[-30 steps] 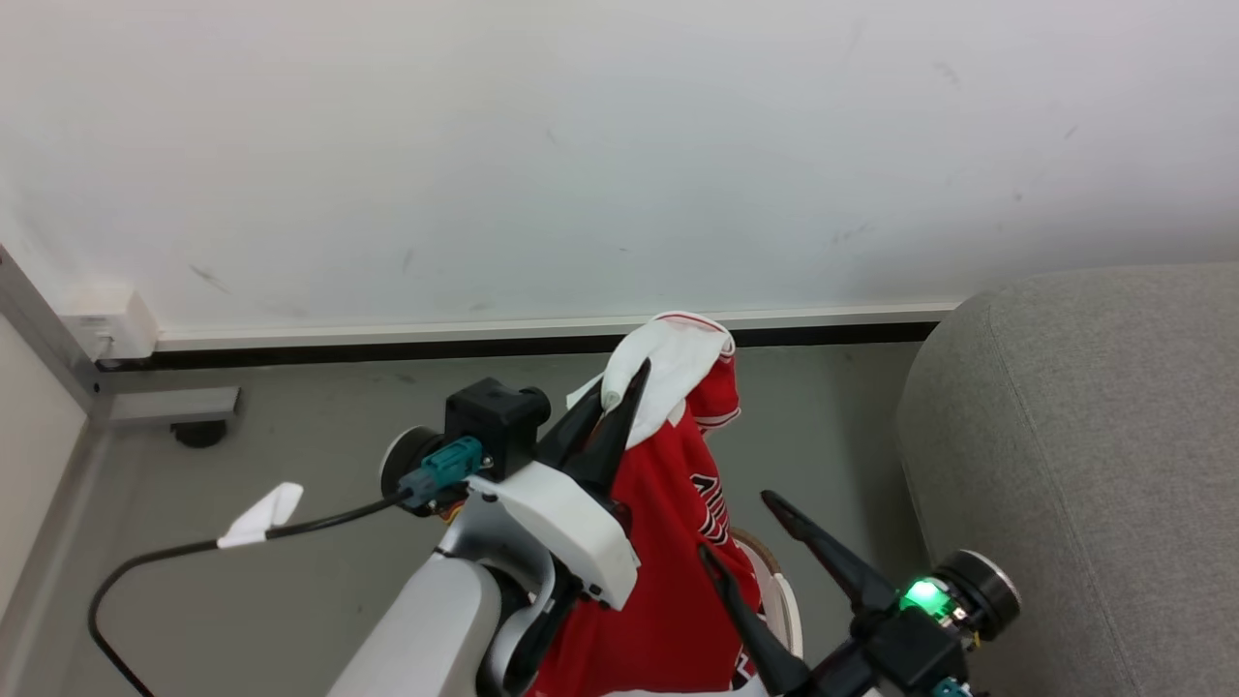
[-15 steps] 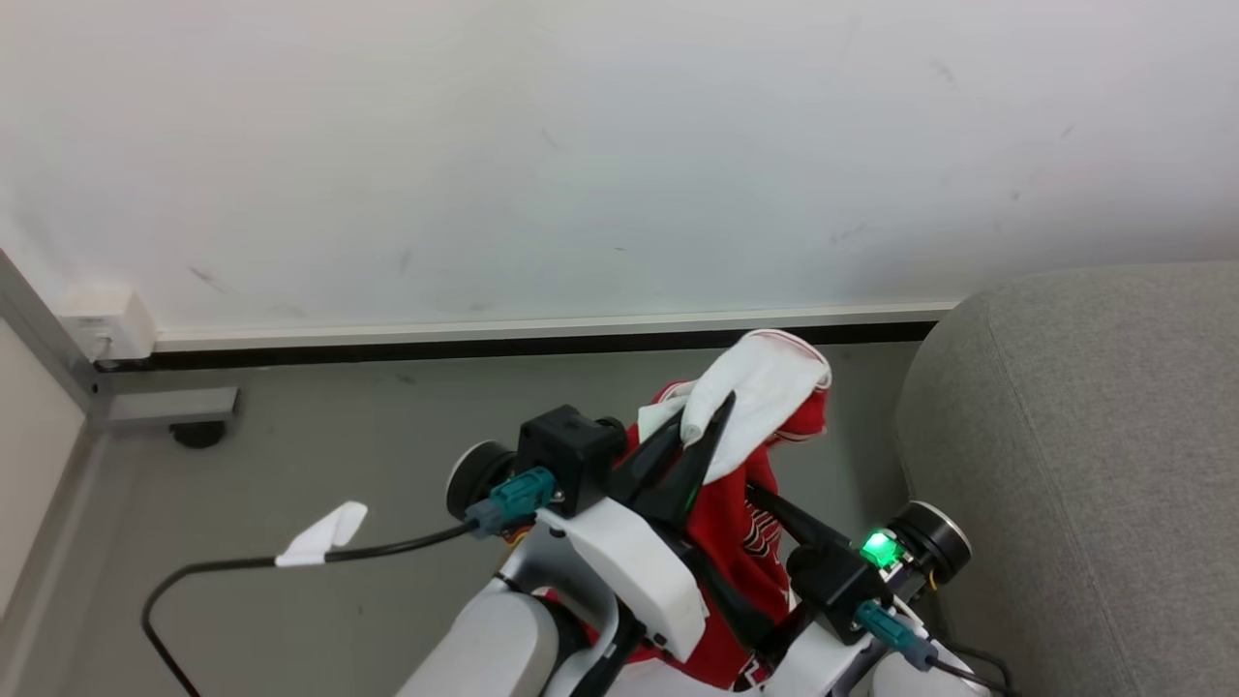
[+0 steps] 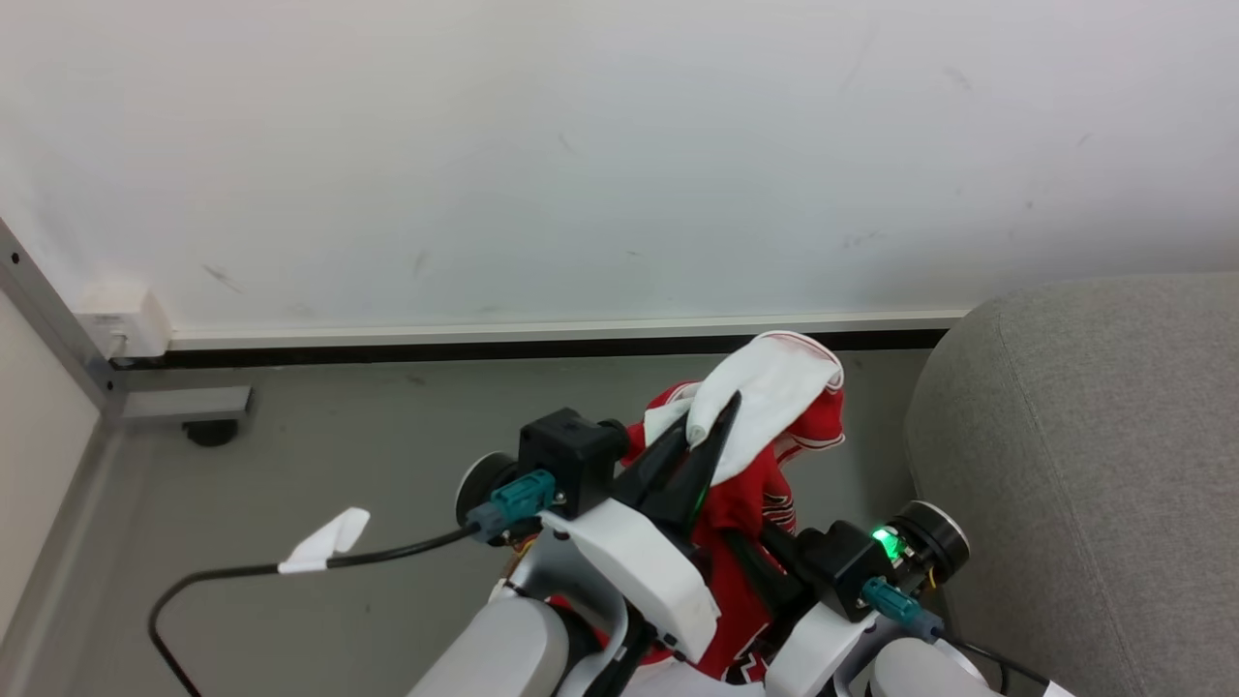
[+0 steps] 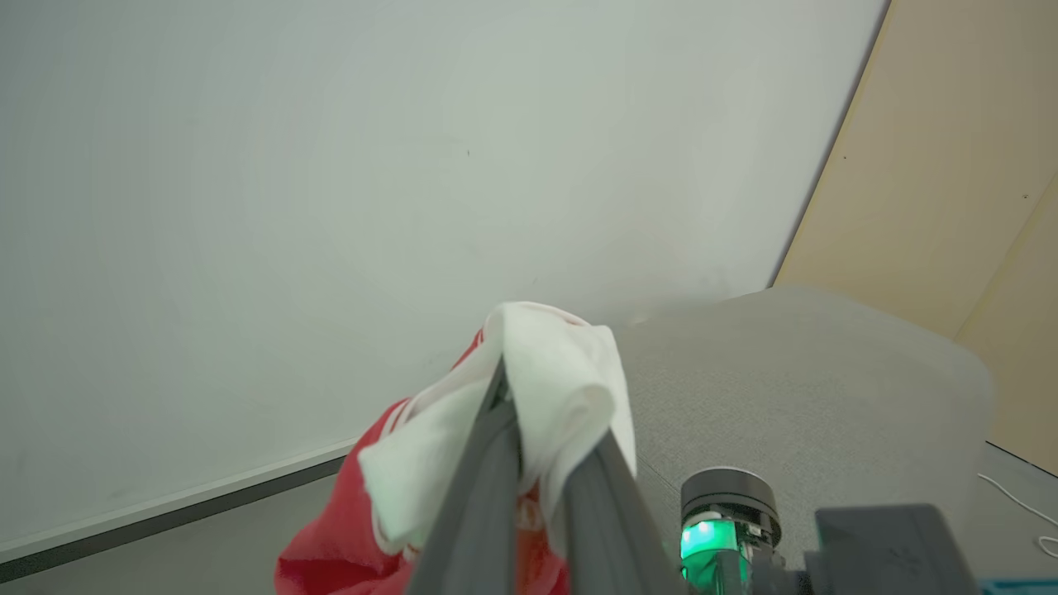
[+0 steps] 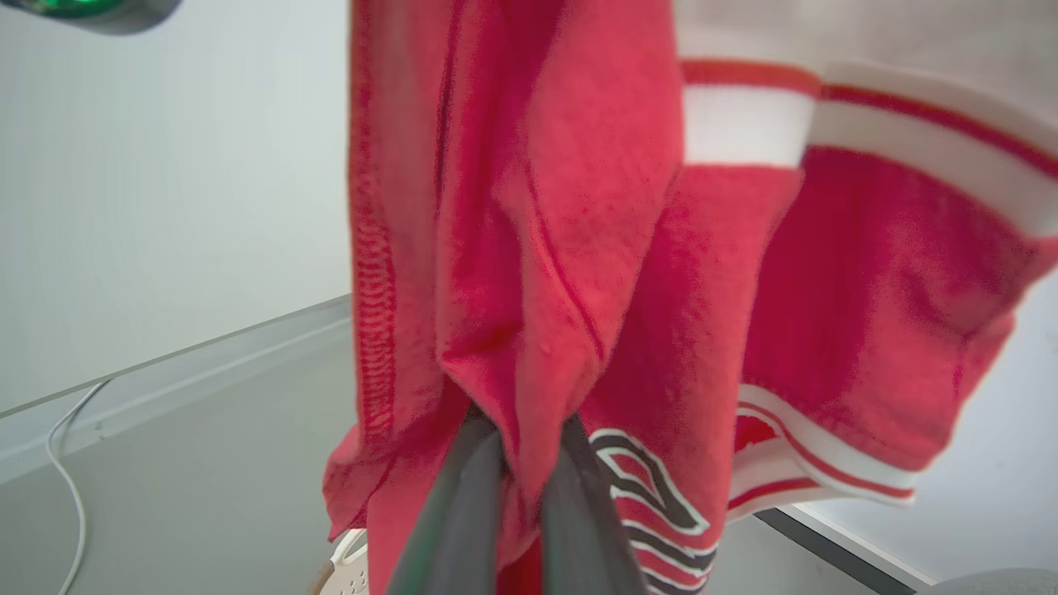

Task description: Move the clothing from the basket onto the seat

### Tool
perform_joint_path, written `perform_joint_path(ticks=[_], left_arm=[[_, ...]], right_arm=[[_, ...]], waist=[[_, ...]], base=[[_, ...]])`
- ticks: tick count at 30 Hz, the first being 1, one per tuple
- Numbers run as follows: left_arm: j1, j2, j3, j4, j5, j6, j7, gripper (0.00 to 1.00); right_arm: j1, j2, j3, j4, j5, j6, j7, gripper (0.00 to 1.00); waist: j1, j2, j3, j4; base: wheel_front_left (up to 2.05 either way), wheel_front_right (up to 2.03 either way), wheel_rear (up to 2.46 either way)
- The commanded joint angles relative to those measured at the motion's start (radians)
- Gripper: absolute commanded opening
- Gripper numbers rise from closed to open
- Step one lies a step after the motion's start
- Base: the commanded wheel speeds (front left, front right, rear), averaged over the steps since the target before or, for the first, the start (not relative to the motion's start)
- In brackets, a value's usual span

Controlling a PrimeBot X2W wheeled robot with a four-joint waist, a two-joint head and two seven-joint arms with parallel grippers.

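The clothing (image 3: 774,387), a red jersey with a white panel, hangs in the air from my left gripper (image 3: 718,418), which is shut on its white top fold. Lower down, my right gripper (image 3: 747,544) is shut on the red fabric; its fingertips are buried in the folds. In the left wrist view the left gripper (image 4: 537,413) pinches the white part of the clothing (image 4: 570,380), with the grey seat (image 4: 793,372) behind it. The right wrist view has the right gripper (image 5: 525,430) clamped on a red fold of the clothing (image 5: 579,207). A sliver of the basket (image 5: 340,570) shows below.
The seat (image 3: 1074,465) rises at the right, close to my right arm. A white wall with a skirting board (image 3: 542,334) runs across the back over grey floor. At the left stands a metal frame foot (image 3: 184,407). A black cable with a white tag (image 3: 324,540) trails from my left wrist.
My right gripper came up from the lower right and shut on the hanging red fabric. The left gripper carried the clothing rightward towards the seat. The camera shifted slightly.
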Motion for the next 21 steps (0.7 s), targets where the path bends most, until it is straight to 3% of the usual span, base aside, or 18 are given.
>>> perform_joint_path(ticks=[1, 3, 5, 6, 8, 14, 21], left_arm=[[0.004, 0.007, 0.009, 0.007, -0.009, 0.007, -0.011, 0.0], [0.007, 0.013, 0.016, 0.019, -0.006, 0.015, -0.015, 0.0], [0.012, 0.022, 0.02, 0.036, 0.002, 0.024, -0.016, 0.13], [0.015, 0.025, 0.022, 0.043, 0.003, 0.025, -0.019, 0.35], [0.019, 0.035, 0.028, 0.061, 0.009, 0.03, -0.026, 1.0], [0.041, 0.071, 0.045, 0.11, 0.026, 0.045, -0.079, 1.0], [0.088, 0.104, 0.035, 0.144, 0.031, 0.021, -0.149, 1.0]], right_arm=[[-0.009, -0.002, -0.008, -0.008, 0.012, -0.002, 0.001, 0.0], [0.0, -0.001, -0.014, -0.018, 0.01, -0.002, 0.001, 0.0], [0.012, -0.001, -0.023, -0.03, 0.004, -0.002, 0.001, 0.0], [0.017, -0.001, -0.026, -0.035, 0.001, -0.002, 0.001, 0.0], [0.026, -0.001, -0.032, -0.054, 0.003, -0.002, 0.001, 0.0], [0.041, -0.001, -0.066, -0.08, -0.015, -0.002, 0.001, 0.0], [0.044, -0.02, -0.125, -0.106, -0.037, -0.002, 0.001, 0.0]], waist=[[0.0, -0.0001, -0.001, -0.002], [0.0, -0.0001, -0.001, -0.003], [0.0, -0.0001, 0.0, -0.004], [0.0, -0.0001, 0.0, -0.004], [0.0, -0.0001, 0.001, -0.005], [0.0, -0.0001, 0.001, -0.01], [0.0, -0.0001, 0.001, -0.009]], base=[[0.0, 0.0, 0.0], [0.0, 0.0, 0.0], [0.0, 0.0, 0.0], [0.0, 0.0, 0.0], [0.0, 0.0, 0.0], [0.0, 0.0, 0.0], [0.0, 0.0, 0.0]])
